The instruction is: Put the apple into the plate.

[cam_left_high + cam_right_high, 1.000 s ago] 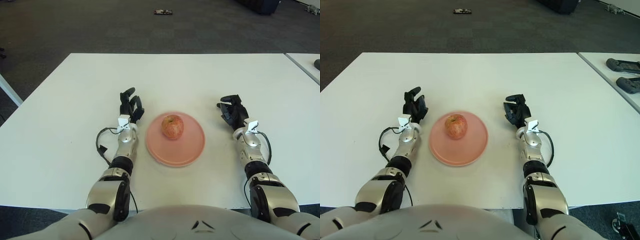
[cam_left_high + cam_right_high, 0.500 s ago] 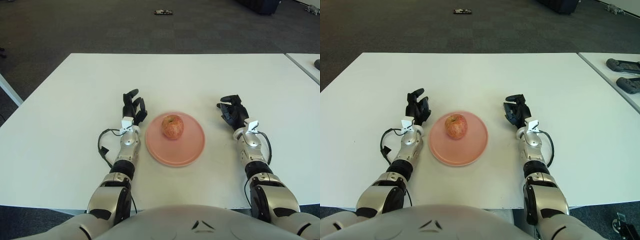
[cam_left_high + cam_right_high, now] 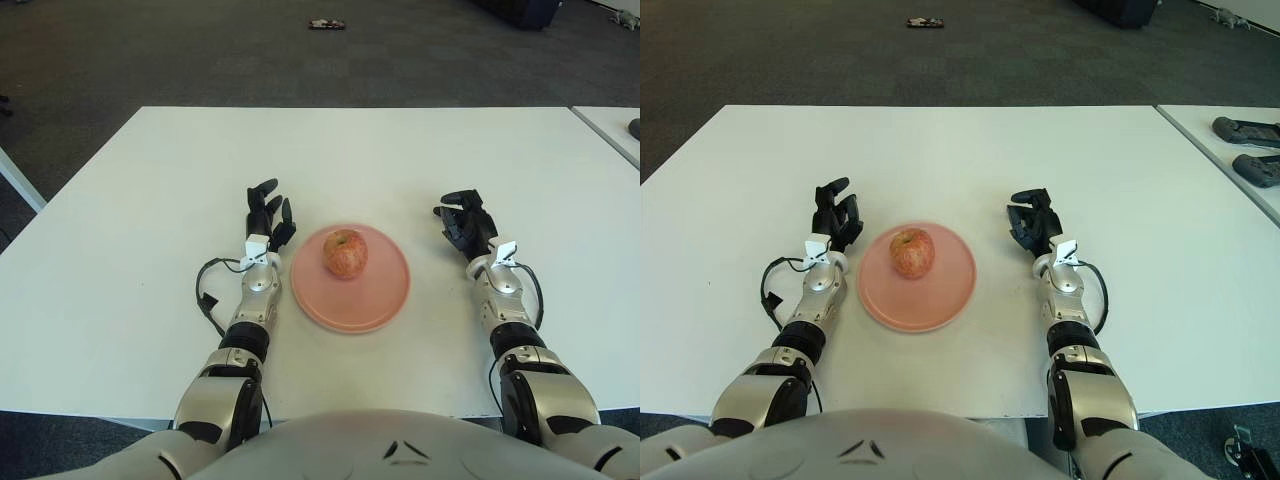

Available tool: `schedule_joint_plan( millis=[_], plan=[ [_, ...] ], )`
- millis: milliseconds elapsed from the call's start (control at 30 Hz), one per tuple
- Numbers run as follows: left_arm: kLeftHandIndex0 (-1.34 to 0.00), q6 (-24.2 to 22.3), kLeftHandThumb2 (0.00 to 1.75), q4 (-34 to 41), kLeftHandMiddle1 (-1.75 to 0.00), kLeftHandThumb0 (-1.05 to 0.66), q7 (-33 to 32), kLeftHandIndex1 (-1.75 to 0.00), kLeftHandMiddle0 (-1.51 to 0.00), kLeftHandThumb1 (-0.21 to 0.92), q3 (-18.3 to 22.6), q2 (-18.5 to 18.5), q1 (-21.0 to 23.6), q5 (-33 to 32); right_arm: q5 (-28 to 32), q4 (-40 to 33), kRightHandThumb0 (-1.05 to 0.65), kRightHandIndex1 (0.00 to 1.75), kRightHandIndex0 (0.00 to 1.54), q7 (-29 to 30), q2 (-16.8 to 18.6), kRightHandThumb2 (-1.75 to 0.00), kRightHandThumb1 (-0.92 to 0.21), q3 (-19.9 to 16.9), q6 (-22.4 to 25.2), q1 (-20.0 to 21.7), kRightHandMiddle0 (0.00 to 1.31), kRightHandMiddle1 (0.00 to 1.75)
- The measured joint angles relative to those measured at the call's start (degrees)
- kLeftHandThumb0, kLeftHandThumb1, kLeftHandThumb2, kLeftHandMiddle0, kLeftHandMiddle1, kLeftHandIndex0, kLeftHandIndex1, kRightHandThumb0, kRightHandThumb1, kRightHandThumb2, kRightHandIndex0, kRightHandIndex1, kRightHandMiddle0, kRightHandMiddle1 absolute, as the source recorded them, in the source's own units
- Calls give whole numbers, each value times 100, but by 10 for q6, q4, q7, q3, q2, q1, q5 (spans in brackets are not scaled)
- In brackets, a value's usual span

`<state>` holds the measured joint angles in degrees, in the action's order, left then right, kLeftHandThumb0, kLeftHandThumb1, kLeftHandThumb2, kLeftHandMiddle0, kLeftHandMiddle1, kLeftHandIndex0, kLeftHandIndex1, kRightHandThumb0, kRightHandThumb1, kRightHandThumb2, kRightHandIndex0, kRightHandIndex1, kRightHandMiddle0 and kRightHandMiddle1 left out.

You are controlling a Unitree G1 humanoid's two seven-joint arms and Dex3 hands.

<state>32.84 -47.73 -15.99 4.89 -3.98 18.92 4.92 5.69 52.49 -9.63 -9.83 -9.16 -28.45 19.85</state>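
Observation:
A red-yellow apple (image 3: pixel 345 253) sits upright in the pink plate (image 3: pixel 378 300) at the middle of the white table. My left hand (image 3: pixel 266 214) shows just left of the plate's rim, fingers spread and holding nothing. To the right of the plate, a short gap away, is my right hand (image 3: pixel 464 220), its fingers loosely relaxed and empty. Neither hand touches the apple.
The white table (image 3: pixel 330 150) stretches well beyond the plate toward the far edge. A second table's corner (image 3: pixel 1230 140) at the far right carries two dark controllers (image 3: pixel 1245 130). A small dark object (image 3: pixel 326 23) lies on the carpet beyond.
My left hand has shifted slightly right, closer to the plate's rim, and its fingers are about as spread as before. The right hand, apple and plate have not moved.

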Motion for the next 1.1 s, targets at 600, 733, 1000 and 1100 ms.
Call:
schedule_joint_plan(
  millis=[600,733,1000,1100],
  plan=[
    [0,5,62,-4,-68,-82,-66,-120,-24,92,-25,18,-3,59,0,-16,-35,123,34,1,1,-47,-92,1,5,-9,25,169],
    [0,-1,65,0,-67,-83,-68,-118,-23,92,-30,23,-6,68,0,-18,-35,123,34,1,2,-47,-92,2,6,-10,25,169],
    [0,-15,68,11,-67,-86,-69,-116,-23,92,-37,30,-11,73,0,-21,-35,123,34,2,2,-47,-92,3,8,-12,25,169],
    [0,-18,68,15,-66,-86,-68,-116,-23,92,-38,32,-13,73,0,-22,-35,123,34,2,2,-47,-92,3,8,-12,25,169]
  ],
)
